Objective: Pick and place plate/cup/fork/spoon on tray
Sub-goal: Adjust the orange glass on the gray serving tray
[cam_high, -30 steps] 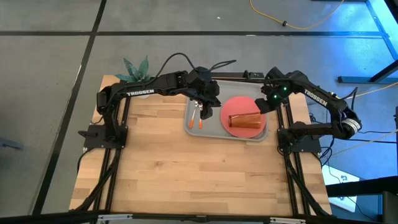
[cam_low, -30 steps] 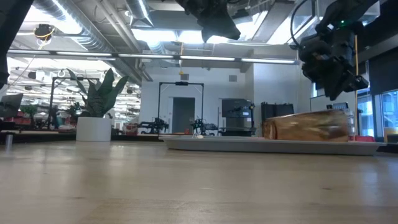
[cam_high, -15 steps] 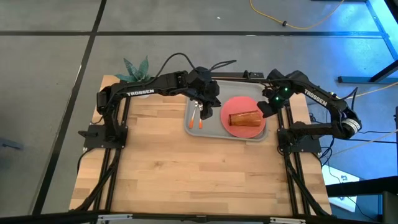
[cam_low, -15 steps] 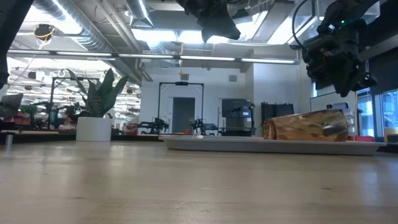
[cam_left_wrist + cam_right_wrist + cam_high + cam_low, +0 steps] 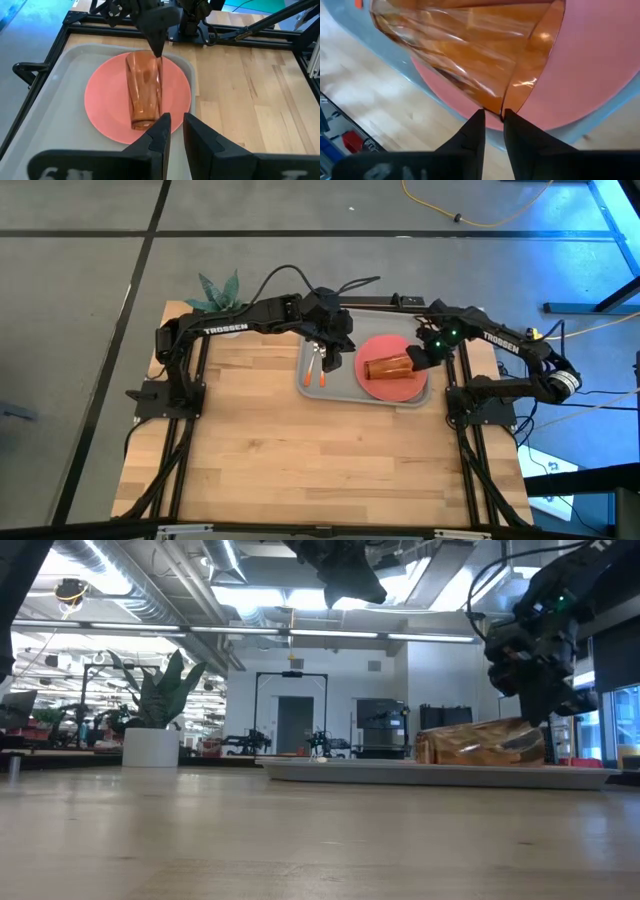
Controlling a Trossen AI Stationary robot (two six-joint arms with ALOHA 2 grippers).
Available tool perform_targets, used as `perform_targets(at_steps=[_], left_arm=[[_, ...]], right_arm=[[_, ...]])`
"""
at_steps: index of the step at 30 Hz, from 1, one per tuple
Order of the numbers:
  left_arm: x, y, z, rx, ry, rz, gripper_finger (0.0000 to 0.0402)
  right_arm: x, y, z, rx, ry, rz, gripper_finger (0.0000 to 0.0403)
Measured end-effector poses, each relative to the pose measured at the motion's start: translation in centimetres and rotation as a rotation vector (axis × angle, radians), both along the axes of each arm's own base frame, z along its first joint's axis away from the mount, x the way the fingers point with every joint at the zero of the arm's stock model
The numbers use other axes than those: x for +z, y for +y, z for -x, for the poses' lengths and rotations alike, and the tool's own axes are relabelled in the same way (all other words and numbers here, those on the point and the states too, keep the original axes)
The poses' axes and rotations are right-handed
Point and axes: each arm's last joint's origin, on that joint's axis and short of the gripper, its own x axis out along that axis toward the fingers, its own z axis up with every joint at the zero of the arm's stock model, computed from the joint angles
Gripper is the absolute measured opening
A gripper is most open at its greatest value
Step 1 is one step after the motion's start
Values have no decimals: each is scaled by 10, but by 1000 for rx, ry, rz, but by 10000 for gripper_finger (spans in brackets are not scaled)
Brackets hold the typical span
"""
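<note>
On the tray point(image 5: 420, 397), toward 3 o'clock of its middle in the overhead view, the cup point(image 5: 386, 366) lies on its side across the plate point(image 5: 396, 387), open mouth pointing to 3 o'clock. The fork point(image 5: 311, 366) and spoon point(image 5: 324, 370) lie side by side at the tray's 9 o'clock end, well apart from the plate.

The right gripper point(image 5: 419, 358) is down at the cup's mouth. Its wrist camera shows the two fingers point(image 5: 472, 131) a slit apart with the thin rim point(image 5: 506, 106) of the cup only just at their tips, so there is no pinch on the wall at the lip yet. The left gripper point(image 5: 333, 356) hangs over the tray near the cutlery at 9 o'clock of the plate, its fingers point(image 5: 156, 131) a narrow slit apart and holding nothing.

The step in hand seems to be righting the fallen cup. To do it well:

- Get the rim between the fingers and pinch it firmly; the smooth plastic could slip out.
- Lift the mouth in an arc toward 9 o'clock, letting the base pivot on the plate rather than dragging it.
- Move slowly, since the cup may roll off toward the tray's edge.
- Let go only once the base sits flat.
</note>
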Motion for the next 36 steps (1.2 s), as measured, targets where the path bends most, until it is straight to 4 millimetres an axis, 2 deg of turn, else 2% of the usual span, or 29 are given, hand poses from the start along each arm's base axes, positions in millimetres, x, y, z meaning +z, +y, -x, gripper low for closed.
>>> perform_targets(at_steps=[15, 18, 21, 30, 33, 36], left_arm=[[0, 0, 0, 0, 0, 0, 45], [0, 0, 0, 0, 0, -1, 45], [0, 0, 0, 0, 0, -1, 45], [0, 0, 0, -3, 0, -6, 45], [0, 0, 0, -4, 0, -6, 45], [0, 0, 0, -4, 0, -7, 45]], right_arm=[[-1, -8, -5, 39, -71, 108, 69], [0, -9, -6, 38, -80, 121, 50], [0, -10, -7, 56, -94, 141, 14], [0, -11, -7, 61, -95, 160, 2], [8, -12, -8, 69, -87, 157, 2], [25, -14, -9, 93, -66, 177, 2]])
